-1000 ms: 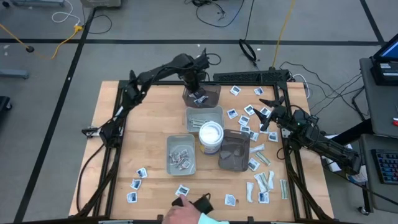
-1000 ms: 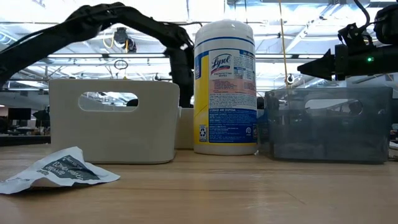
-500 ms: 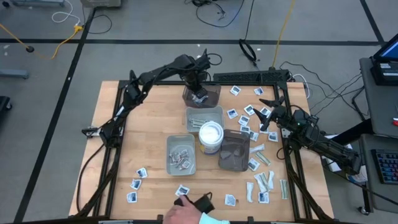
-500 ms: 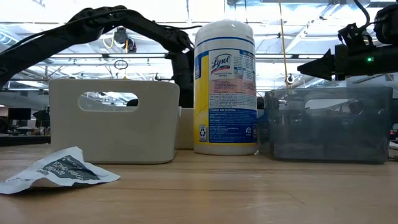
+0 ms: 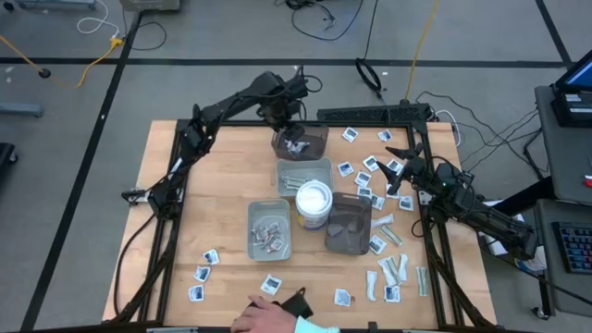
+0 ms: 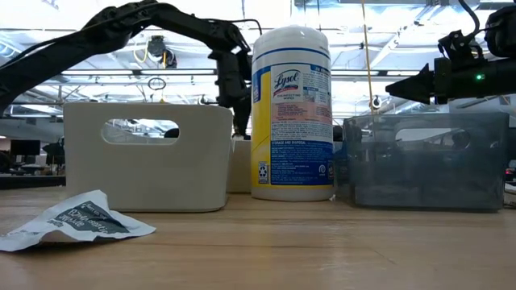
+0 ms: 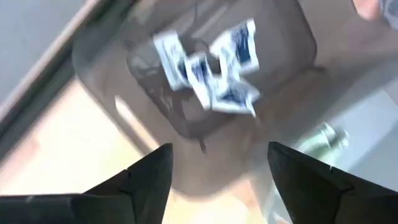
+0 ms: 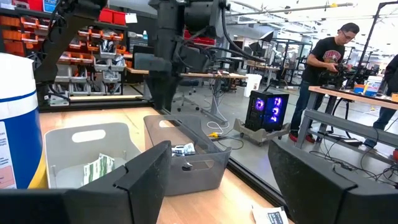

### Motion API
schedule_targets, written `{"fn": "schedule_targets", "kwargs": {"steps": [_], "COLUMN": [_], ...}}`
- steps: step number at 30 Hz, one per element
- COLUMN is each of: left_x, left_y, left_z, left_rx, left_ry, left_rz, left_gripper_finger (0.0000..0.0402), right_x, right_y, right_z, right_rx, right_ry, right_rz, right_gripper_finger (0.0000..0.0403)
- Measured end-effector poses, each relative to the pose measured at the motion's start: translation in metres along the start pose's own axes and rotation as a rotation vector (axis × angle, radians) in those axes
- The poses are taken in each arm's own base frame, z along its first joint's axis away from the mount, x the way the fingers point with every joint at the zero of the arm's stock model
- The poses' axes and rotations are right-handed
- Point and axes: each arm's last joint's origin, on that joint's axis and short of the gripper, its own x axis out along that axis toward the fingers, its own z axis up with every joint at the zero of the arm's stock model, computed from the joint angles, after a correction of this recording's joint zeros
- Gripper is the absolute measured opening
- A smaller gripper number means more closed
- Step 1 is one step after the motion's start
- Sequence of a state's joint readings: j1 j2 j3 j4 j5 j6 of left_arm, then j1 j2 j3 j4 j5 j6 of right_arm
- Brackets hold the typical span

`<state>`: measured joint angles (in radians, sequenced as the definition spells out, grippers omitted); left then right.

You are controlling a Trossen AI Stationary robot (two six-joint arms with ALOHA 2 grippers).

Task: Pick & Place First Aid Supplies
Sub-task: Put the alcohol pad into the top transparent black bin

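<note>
My left pincer (image 5: 289, 118) hangs with its fingers spread apart over the dark translucent tray (image 5: 313, 134) at the far edge of the table (image 5: 222, 176); white packets with blue print (image 7: 211, 65) lie inside that tray — none in my grip; my right pincer (image 5: 400, 176) waits on the right, fingers apart too, above scattered square packets (image 5: 370, 165); narrow pale strips (image 5: 393, 270) lie near the right corner.

Bright, even light; blurred left-wrist view
</note>
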<state>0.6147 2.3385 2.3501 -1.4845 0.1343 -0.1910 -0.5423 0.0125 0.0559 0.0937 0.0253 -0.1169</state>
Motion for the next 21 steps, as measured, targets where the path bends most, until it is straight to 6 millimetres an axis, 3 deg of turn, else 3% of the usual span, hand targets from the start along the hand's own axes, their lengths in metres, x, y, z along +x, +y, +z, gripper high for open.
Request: {"fn": "schedule_targets", "kwargs": {"steps": [7, 12, 18, 21], "left_x": [-0.014, -0.021, -0.013, -0.016], "left_y": [-0.005, -0.025, -0.037, -0.043], "left_z": [-0.014, -0.024, -0.057, -0.083], "left_rx": [-0.089, -0.131, -0.152, -0.154], "left_ry": [0.054, 0.054, 0.109, 0.104], "left_rz": [0.017, -0.041, -0.022, -0.023], "left_gripper_finger": [0.0260, 0.0245, 0.0234, 0.0232], "right_x": [0.000, 0.000, 0.000, 0.000], "right_y": [0.000, 0.000, 0.000, 0.000], "right_z": [0.000, 0.000, 0.000, 0.000], "right_rx": [0.000, 0.000, 0.000, 0.000], "right_ry": [0.000, 0.000, -0.001, 0.000], "right_rz": [0.000, 0.000, 0.000, 0.000], "right_gripper_finger": [0.0263, 0.0263, 0.0263, 0.0263]}}
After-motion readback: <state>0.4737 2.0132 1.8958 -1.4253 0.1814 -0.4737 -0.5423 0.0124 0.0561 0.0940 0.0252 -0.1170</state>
